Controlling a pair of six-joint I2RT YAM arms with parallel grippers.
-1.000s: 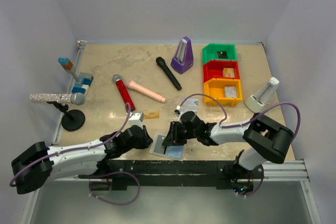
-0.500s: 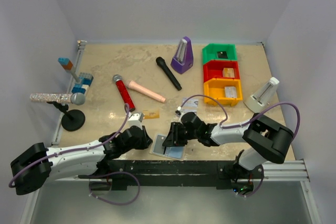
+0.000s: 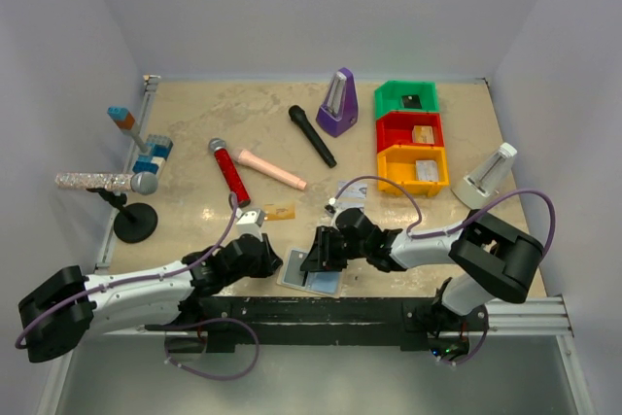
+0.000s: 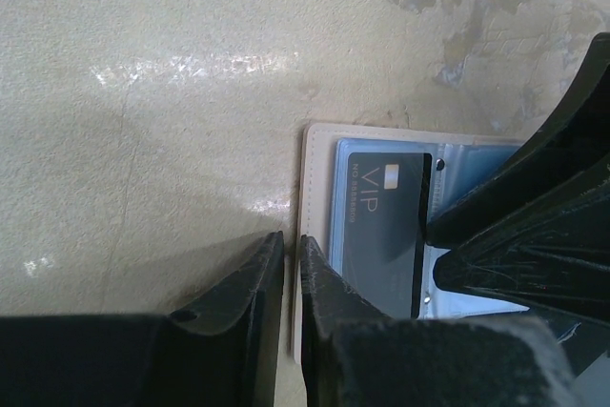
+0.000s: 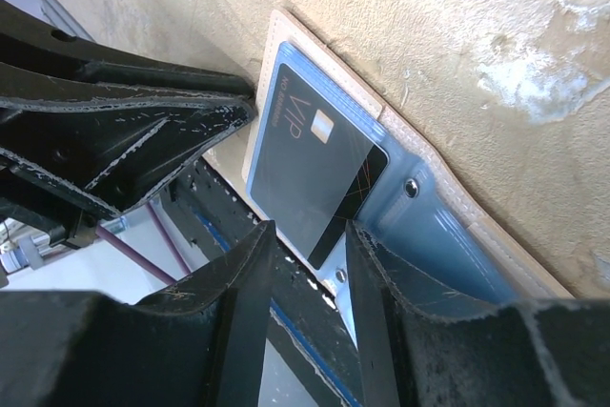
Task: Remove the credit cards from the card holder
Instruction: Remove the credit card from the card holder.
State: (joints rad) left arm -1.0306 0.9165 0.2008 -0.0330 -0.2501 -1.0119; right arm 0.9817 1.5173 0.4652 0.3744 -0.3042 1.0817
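Note:
The card holder (image 3: 325, 285) lies open at the table's front edge, light blue inside with a tan border (image 4: 315, 169). A dark card marked VIP (image 4: 381, 216) sits in its left pocket, partly slid out (image 5: 315, 178). My left gripper (image 3: 275, 264) (image 4: 291, 250) is shut on the holder's tan left edge. My right gripper (image 3: 313, 258) (image 5: 310, 245) is open, its fingers either side of the dark card's protruding end, over the blue panel (image 5: 429, 216). An orange-tan card (image 3: 281, 211), a silver-grey card (image 3: 251, 220) and a pale printed card (image 3: 352, 190) lie on the table.
A black rail (image 3: 321, 310) runs along the front edge just below the holder. Further back are a red microphone (image 3: 229, 170), a pink cylinder (image 3: 272, 168), a black microphone (image 3: 312, 135), a purple metronome (image 3: 337, 102), stacked green, red and yellow bins (image 3: 412, 138), and a white stand (image 3: 489, 176).

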